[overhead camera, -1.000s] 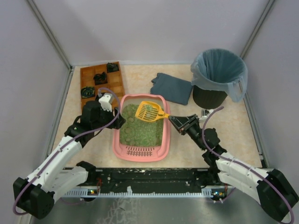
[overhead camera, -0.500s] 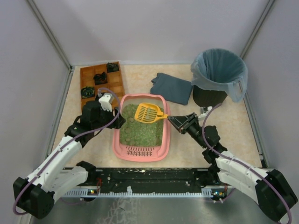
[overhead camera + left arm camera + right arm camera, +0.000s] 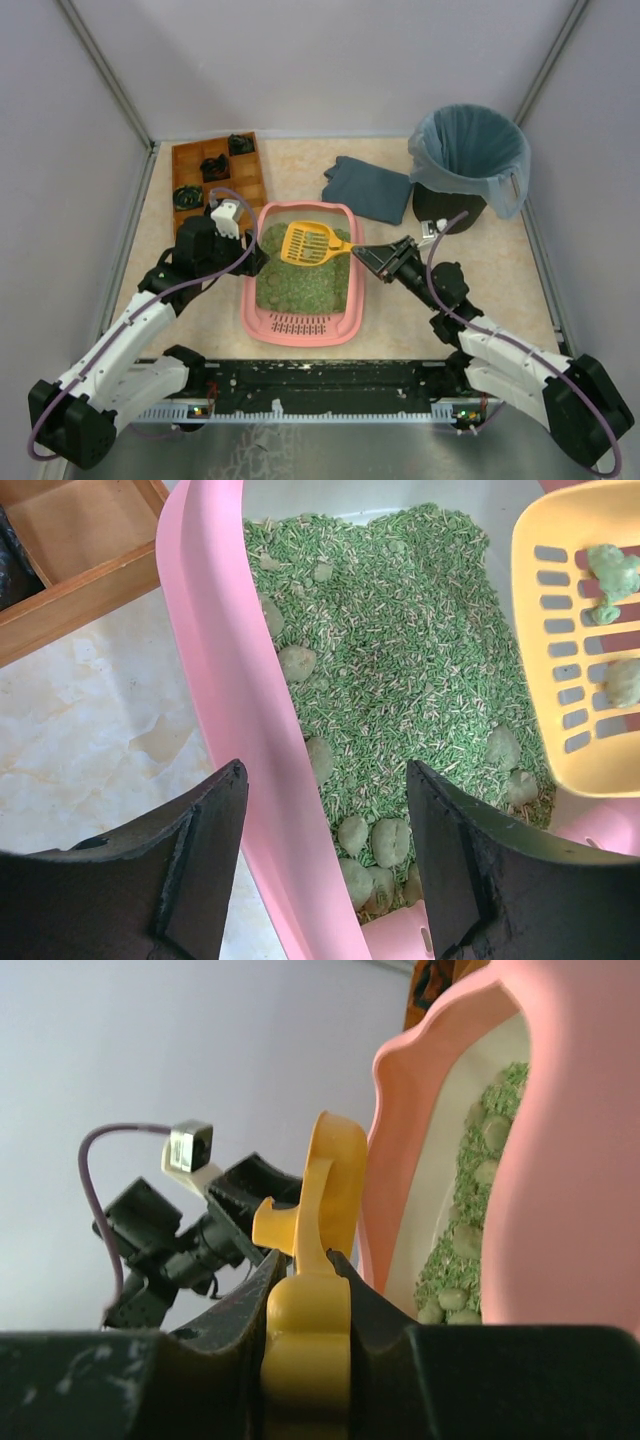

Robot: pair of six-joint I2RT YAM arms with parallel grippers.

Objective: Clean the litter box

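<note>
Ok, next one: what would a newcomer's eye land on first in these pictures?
The yellow scoop, held by its handle in the right tool, hangs over the green litter in the pink litter box at the centre of the table, with a few clumps on it. Next, the left tool stands open astride the box's left wall.

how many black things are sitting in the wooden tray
3 black things in the wooden tray: one far right, one mid-tray, one by the left edge. The near end is hidden, so more may be there.
</note>
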